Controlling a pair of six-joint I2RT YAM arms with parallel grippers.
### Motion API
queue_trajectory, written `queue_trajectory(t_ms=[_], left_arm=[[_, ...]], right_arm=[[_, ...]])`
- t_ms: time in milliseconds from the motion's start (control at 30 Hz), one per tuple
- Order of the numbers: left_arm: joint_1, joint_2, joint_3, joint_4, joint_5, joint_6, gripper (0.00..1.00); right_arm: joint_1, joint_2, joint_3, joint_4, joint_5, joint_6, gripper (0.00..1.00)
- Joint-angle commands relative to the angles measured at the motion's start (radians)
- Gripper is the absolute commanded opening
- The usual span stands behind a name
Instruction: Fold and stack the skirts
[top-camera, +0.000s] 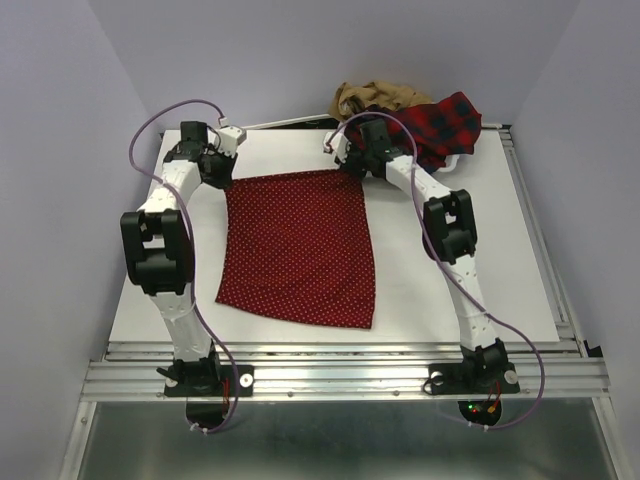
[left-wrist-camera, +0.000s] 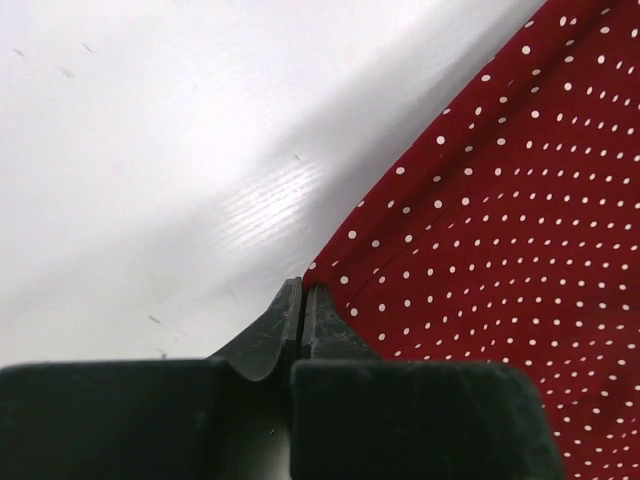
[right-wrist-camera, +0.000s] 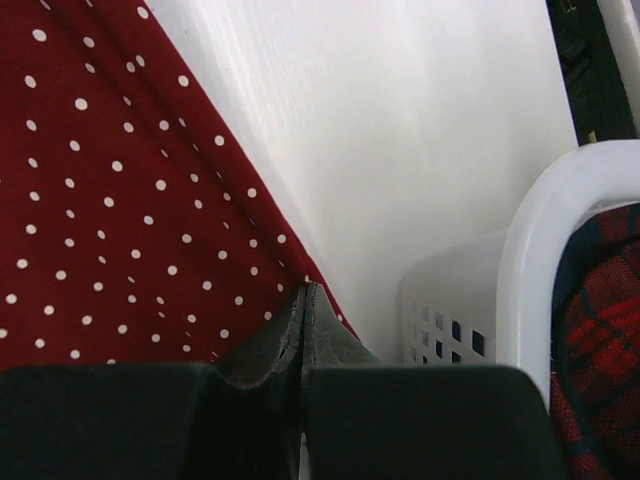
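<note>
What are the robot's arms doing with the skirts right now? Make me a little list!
red dotted skirt: spread flat on the white table
left end effector: shut, pinching that skirt's far left corner
right end effector: shut, pinching its far right corner
plaid skirt: crumpled in the white basket at the far edge
tan skirt: heaped next to the plaid one
folded so far: nothing yet
</note>
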Motion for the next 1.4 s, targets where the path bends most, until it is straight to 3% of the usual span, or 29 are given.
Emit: queue_trajectory(t_ms=[0,333,567,767,967,1133,1367], left_arm=[[0.011,-0.121,0.003,0.085,-0.025,0.067,0.00],[0.010,-0.383,-0.314,0.151,-0.001,0.296,0.00],[0.010,-0.549,-0.551,0.182,0.016,0.446,0.00],[0.011,-0.702,-0.764,0.237,0.071,0.528,0.00],[0.013,-0.813,-0.939,0.370,0.082,0.476,0.00],[0.014,-0.816,-0.924,0.420,0.138,0.335,0.00],[0.017,-0.946,-0.971,0.418,0.223,0.397,0.00]], right_arm=[[-0.032,-0.156,0.020,0.105,0.010,0.048,0.01],[-0.023,-0.469,-0.324,-0.013,-0.098,0.062,0.01],[0.063,-0.645,-0.598,-0.125,-0.124,0.062,0.01],[0.128,-0.757,-0.804,-0.115,-0.118,0.185,0.01],[0.146,-0.800,-0.863,-0.080,-0.136,0.311,0.01],[0.146,-0.791,-0.837,-0.058,-0.135,0.374,0.01],[0.158,-0.814,-0.807,-0.124,-0.195,0.426,0.01]])
